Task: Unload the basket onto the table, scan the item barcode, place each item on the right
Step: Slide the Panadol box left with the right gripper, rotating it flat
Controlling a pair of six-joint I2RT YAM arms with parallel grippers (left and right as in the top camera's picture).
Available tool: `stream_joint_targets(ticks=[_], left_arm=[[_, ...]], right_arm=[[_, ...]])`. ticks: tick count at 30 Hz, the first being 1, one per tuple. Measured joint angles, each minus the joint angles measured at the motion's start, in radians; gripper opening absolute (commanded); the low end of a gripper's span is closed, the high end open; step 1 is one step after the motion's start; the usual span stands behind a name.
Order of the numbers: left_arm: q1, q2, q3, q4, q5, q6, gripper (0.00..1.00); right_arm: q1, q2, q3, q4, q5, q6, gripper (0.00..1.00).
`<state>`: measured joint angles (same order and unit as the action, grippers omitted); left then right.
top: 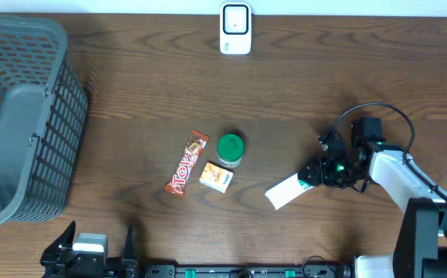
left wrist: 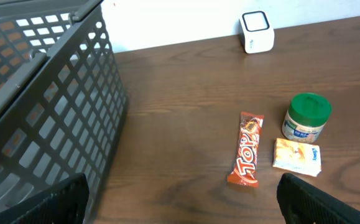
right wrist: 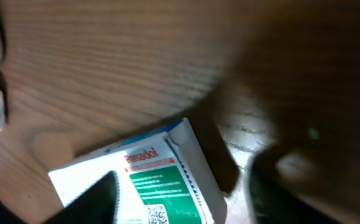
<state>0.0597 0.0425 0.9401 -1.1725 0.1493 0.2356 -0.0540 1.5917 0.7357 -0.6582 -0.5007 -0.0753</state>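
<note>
A white and green box lies flat on the right side of a wooden counter, its long axis slanting toward the front edge, with the right gripper set over its far, right-hand end. In the right wrist view the gripper's two dark fingers stand partly open on either side of the box. The left one overlaps the carton's edge and the right one sits just beside it in shadow, and it cannot be told whether they are pressing on it. Red lettering, green print and a small square code face up on the box. A white scanner stands at the back edge of the counter, well apart from the box. Near the middle sit a red candy bar, a green-lidded jar and a small orange and white packet, with the packet just in front of the jar and beside the bar. A grey mesh basket fills the left end. The left gripper hangs at the front left, its fingers spread wide and holding nothing.
</note>
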Motion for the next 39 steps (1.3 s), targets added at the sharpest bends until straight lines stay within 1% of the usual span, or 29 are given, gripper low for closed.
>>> stream_joint_targets(ticks=[2, 4, 7, 12, 14, 25, 29, 34, 37, 39], left_arm=[[0.0, 0.0, 0.0, 0.0, 0.0, 0.0, 0.96], [0.0, 0.0, 0.0, 0.0, 0.0, 0.0, 0.96], [0.0, 0.0, 0.0, 0.0, 0.0, 0.0, 0.96], [0.0, 0.0, 0.0, 0.0, 0.0, 0.0, 0.96], [0.0, 0.0, 0.0, 0.0, 0.0, 0.0, 0.96], [0.0, 0.0, 0.0, 0.0, 0.0, 0.0, 0.96], [0.0, 0.0, 0.0, 0.0, 0.0, 0.0, 0.96], [0.0, 0.0, 0.0, 0.0, 0.0, 0.0, 0.96], [0.0, 0.0, 0.0, 0.0, 0.0, 0.0, 0.96], [0.0, 0.0, 0.0, 0.0, 0.0, 0.0, 0.96]], right_arm=[[0.0, 0.006, 0.0, 0.0, -0.003, -0.014, 0.48], [0.0, 0.007, -0.001, 0.0, -0.002, -0.024, 0.42], [0.0, 0.008, -0.003, 0.001, 0.0, -0.047, 0.28], [0.0, 0.008, -0.003, 0.0, -0.002, -0.06, 0.11], [0.0, 0.008, -0.003, -0.002, -0.003, -0.065, 0.02], [0.0, 0.008, -0.003, -0.032, -0.049, -0.056, 0.01], [0.0, 0.008, -0.003, -0.06, -0.076, -0.013, 0.01], [0.0, 0.01, 0.006, -0.183, -0.133, 0.043, 0.01], [0.0, 0.012, 0.042, -0.273, -0.177, 0.067, 0.01], [0.0, 0.012, 0.059, -0.303, -0.19, 0.077, 0.02]])
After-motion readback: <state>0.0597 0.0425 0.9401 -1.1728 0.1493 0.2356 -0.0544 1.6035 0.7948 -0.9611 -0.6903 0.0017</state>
